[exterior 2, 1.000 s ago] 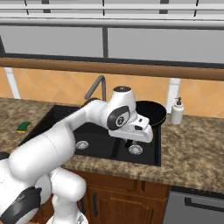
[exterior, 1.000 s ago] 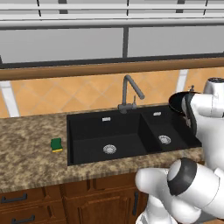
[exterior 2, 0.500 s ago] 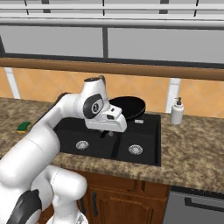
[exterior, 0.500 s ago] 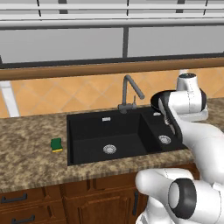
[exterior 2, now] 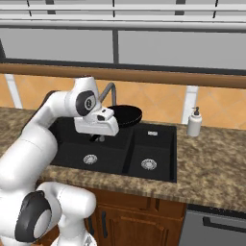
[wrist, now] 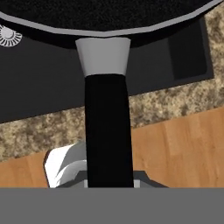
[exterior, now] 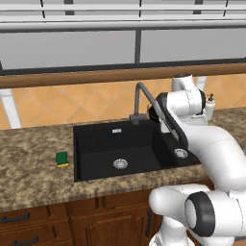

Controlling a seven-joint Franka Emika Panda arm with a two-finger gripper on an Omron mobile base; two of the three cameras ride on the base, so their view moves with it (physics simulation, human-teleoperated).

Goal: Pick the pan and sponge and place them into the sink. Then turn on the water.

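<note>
The gripper was mostly hidden behind the arm's own body; its fingers were pinched on the handle of the one pan, held in the air above the sink, near the faucet. One sponge lay on the counter, left of the two basins. One soap bottle stood to the right.

One pan; one sponge; one sink; one faucet; one soap dispenser.
</note>
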